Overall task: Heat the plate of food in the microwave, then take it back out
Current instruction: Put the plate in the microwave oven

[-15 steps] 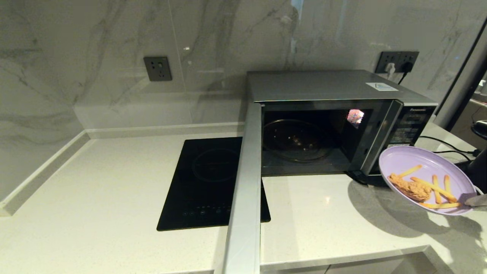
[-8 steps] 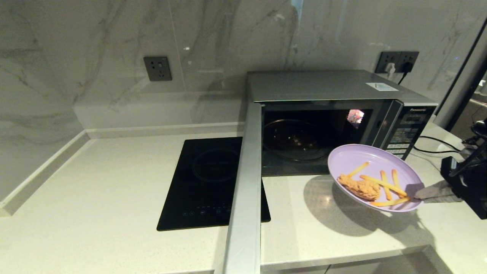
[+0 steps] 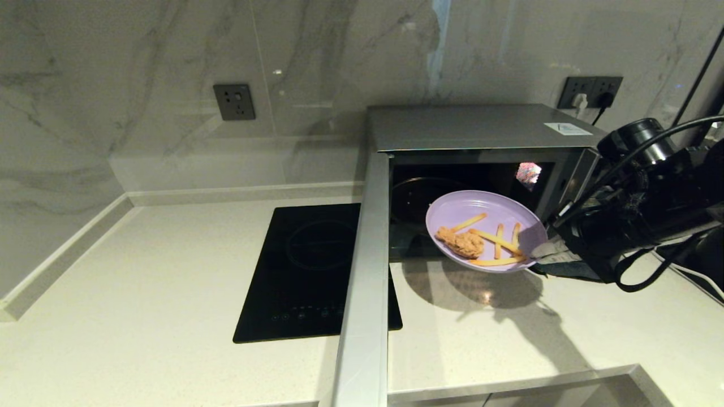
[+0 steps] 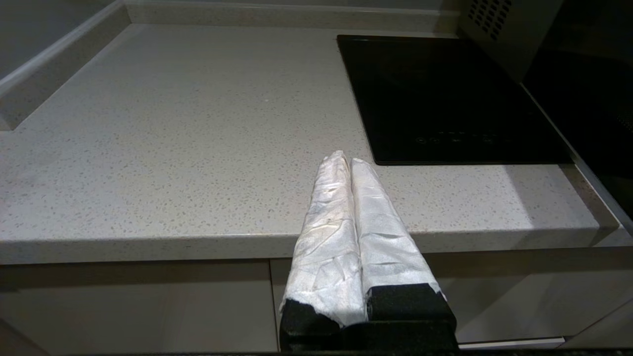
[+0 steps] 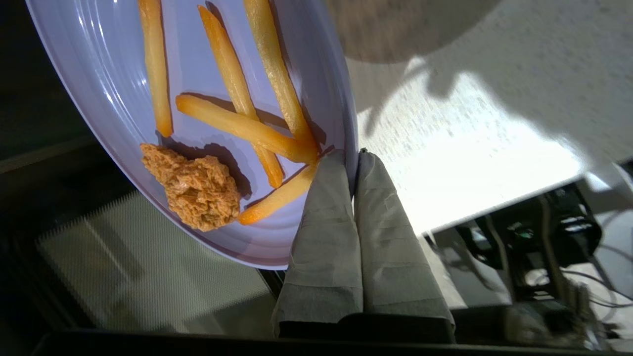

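The lilac plate of food [image 3: 485, 229] hangs in the air just in front of the microwave's open cavity, tilted slightly, carrying fries and a breaded piece [image 3: 462, 242]. My right gripper [image 3: 534, 255] is shut on the plate's near-right rim; in the right wrist view its fingers [image 5: 326, 217] pinch the plate [image 5: 198, 64] edge. The silver microwave [image 3: 481, 129] stands at the back right with its door [image 3: 365, 271] swung wide open toward me. My left gripper [image 4: 345, 159] is parked shut and holding nothing, over the counter's front edge, out of the head view.
A black induction hob [image 3: 311, 265] lies left of the open door. A glass turntable [image 3: 416, 195] sits inside the cavity. Cables [image 3: 693, 271] trail on the counter at the right. Wall sockets [image 3: 233, 102] are behind.
My right arm has carried the plate leftward and up, from beside the microwave's panel to the mouth of the open cavity. The left arm has not moved.
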Controlling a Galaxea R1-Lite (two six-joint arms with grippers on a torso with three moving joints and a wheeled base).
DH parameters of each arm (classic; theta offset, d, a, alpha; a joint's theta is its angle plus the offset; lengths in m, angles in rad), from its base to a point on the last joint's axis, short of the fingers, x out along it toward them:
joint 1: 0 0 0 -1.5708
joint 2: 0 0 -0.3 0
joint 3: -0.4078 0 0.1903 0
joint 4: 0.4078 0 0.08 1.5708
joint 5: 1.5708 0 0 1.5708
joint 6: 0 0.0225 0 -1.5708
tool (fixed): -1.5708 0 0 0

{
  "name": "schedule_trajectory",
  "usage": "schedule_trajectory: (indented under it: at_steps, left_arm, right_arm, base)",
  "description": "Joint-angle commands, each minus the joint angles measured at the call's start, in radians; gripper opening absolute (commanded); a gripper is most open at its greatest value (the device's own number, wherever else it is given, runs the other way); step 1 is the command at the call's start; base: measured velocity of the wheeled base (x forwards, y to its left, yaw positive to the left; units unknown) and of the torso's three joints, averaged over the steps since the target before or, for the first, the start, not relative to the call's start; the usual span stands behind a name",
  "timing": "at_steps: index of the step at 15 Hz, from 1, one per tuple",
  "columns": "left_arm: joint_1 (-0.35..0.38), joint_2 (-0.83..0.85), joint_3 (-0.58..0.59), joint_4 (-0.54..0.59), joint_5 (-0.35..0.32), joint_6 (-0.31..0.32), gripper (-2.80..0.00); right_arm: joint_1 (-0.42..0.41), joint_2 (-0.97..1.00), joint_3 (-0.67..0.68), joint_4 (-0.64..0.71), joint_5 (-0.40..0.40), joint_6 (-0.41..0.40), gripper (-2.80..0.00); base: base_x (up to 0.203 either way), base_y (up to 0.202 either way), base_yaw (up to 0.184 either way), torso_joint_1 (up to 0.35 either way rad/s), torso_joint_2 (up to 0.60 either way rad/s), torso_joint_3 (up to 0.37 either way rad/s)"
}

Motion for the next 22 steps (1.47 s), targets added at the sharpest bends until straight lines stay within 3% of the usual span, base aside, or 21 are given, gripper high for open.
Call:
schedule_trajectory:
  at_steps: [1,11,22]
  left_arm:
    - [0.0,0.002,0.0,0.0,0.0,-0.001,-2.8]
    - [0.0,0.002,0.0,0.0,0.0,-0.001,-2.8]
    - [0.0,0.002,0.0,0.0,0.0,-0.001,-2.8]
  right_arm:
    - [0.022,0.109,-0.068,0.001,-0.028,0.041,-2.8]
    - [0.02,0.361,-0.357,0.002,-0.089,0.061,-2.8]
    - [0.001,0.472,-0.463,0.001,-0.093,0.053,-2.8]
  base:
    - [0.0,0.0,0.0,0.0,0.0,0.0]
    - [0.0,0.0,0.0,0.0,0.0,0.0]
    - [0.0,0.0,0.0,0.0,0.0,0.0]
